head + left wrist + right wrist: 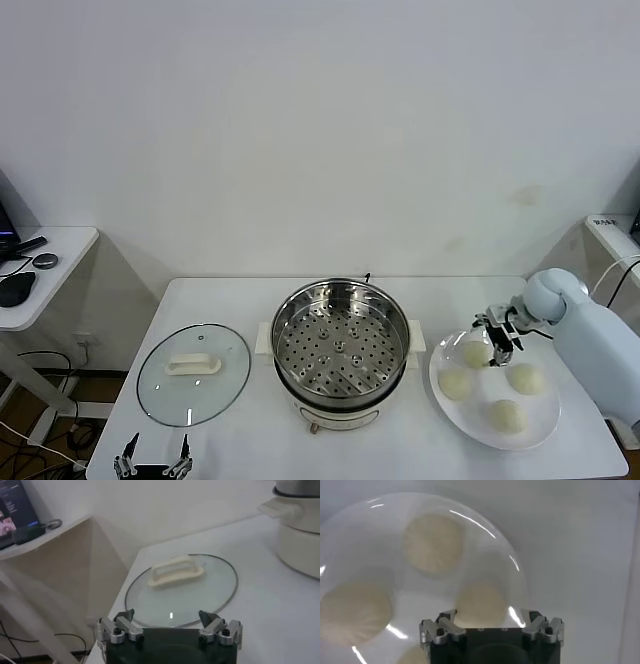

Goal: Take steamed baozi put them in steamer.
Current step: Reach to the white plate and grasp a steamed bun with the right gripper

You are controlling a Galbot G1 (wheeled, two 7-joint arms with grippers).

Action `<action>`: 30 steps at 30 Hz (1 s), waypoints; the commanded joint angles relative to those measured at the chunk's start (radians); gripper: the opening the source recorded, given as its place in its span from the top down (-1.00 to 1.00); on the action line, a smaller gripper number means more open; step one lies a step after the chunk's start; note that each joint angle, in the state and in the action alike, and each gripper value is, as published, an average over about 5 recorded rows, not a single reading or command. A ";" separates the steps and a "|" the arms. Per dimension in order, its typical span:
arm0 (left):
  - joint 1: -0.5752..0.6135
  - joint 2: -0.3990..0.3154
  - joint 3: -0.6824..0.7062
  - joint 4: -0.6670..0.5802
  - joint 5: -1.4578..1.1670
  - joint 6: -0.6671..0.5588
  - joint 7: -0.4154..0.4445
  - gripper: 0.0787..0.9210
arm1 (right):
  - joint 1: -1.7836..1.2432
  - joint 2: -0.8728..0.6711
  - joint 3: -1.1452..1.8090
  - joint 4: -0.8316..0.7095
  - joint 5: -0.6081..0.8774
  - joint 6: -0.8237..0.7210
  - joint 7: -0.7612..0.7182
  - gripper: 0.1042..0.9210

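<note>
Several steamed baozi (455, 383) lie on a white plate (491, 393) to the right of the steamer (340, 340), whose steel basket holds nothing. My right gripper (497, 341) hovers open just over the baozi (475, 353) at the plate's far side. In the right wrist view that baozi (482, 600) sits ahead between the spread fingers of the right gripper (490, 615), with others (432, 542) farther off on the plate (380, 535). My left gripper (152, 466) is parked open at the table's front left corner.
A round glass lid (193, 372) with a cream handle lies flat left of the steamer, just ahead of the left gripper (167, 615); the left wrist view shows the lid (200, 592) and the cooker base (300, 535). A side table (40, 270) stands far left.
</note>
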 commanded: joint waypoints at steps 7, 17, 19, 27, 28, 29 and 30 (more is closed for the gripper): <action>0.001 -0.001 0.007 0.005 0.003 0.000 0.000 -0.77 | -0.006 0.016 -0.010 -0.027 -0.024 0.008 0.000 -0.76; 0.000 -0.001 0.007 0.006 0.004 0.000 -0.001 -0.77 | -0.011 0.026 -0.005 -0.046 -0.037 0.010 0.009 -0.76; 0.000 -0.002 0.008 0.006 0.004 0.000 -0.001 -0.77 | -0.012 0.028 -0.005 -0.049 -0.037 0.011 0.010 -0.76; 0.000 -0.002 0.009 0.007 0.004 -0.001 -0.002 -0.77 | -0.013 0.036 -0.003 -0.055 -0.031 0.010 0.018 -0.69; 0.000 -0.001 0.009 0.007 0.004 -0.001 -0.002 -0.77 | -0.012 0.037 -0.002 -0.056 -0.030 0.010 0.018 -0.67; 0.000 -0.001 0.009 0.007 0.004 -0.001 -0.002 -0.77 | -0.012 0.036 -0.001 -0.056 -0.030 0.012 0.016 -0.63; 0.000 -0.001 0.009 0.007 0.004 -0.001 -0.002 -0.77 | -0.011 0.036 0.000 -0.056 -0.030 0.013 0.015 -0.58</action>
